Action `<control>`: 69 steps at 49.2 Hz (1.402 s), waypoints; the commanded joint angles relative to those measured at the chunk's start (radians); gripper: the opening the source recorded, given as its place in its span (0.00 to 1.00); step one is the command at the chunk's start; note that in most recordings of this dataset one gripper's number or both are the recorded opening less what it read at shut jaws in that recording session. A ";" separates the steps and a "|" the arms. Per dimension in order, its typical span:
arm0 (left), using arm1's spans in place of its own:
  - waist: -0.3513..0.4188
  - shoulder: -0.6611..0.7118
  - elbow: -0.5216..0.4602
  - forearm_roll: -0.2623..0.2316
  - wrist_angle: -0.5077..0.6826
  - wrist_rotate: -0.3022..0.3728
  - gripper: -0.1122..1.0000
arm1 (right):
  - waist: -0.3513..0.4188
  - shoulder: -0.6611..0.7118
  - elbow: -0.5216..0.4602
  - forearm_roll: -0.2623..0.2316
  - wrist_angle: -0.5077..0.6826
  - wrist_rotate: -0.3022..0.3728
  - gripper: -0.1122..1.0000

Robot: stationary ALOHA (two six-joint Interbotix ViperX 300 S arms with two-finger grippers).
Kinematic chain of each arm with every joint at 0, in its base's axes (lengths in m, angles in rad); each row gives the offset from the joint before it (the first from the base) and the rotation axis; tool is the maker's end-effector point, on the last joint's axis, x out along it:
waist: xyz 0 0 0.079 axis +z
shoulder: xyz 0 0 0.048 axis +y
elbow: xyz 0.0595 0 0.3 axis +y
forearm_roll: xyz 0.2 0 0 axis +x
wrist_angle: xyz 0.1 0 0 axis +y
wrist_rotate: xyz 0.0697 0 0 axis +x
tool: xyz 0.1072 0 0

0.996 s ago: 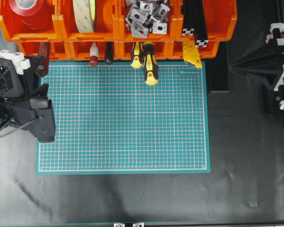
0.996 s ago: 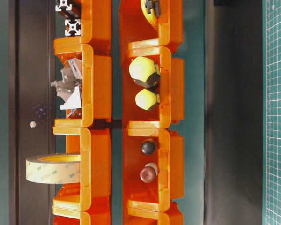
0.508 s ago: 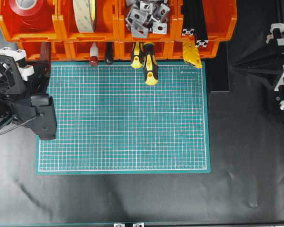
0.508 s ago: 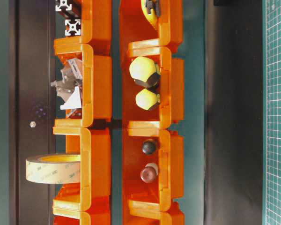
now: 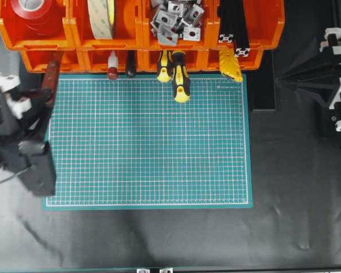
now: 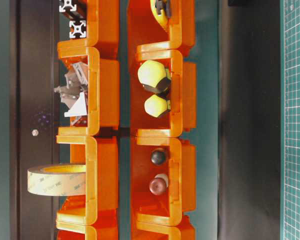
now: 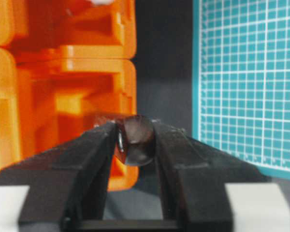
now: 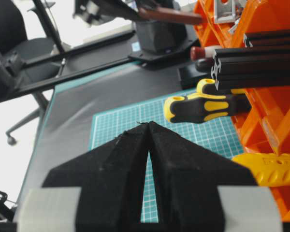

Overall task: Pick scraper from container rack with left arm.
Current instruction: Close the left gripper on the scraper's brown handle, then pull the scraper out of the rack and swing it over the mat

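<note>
Two black fingers of the left claw (image 7: 137,140) pinch the scraper (image 7: 136,145) by its reddish handle end, just outside the container rack (image 7: 63,92). Its blade is hidden. Right claw (image 8: 149,126) rests closed, well apart.

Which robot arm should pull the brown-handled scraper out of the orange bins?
The left. Its gripper is already closed on the scraper handle at the container rack. The right gripper is shut and far off to the right of the screwdrivers.
</note>
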 commanded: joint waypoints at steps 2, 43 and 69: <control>-0.064 -0.009 -0.092 0.003 0.074 -0.002 0.32 | -0.005 0.006 -0.009 0.000 -0.003 0.002 0.11; -0.255 0.206 -0.526 0.008 0.106 0.370 0.28 | -0.014 0.000 0.002 0.009 -0.003 0.006 0.11; 0.107 0.259 -0.265 0.008 -0.621 0.373 0.28 | -0.015 -0.034 -0.009 0.040 0.080 0.054 0.11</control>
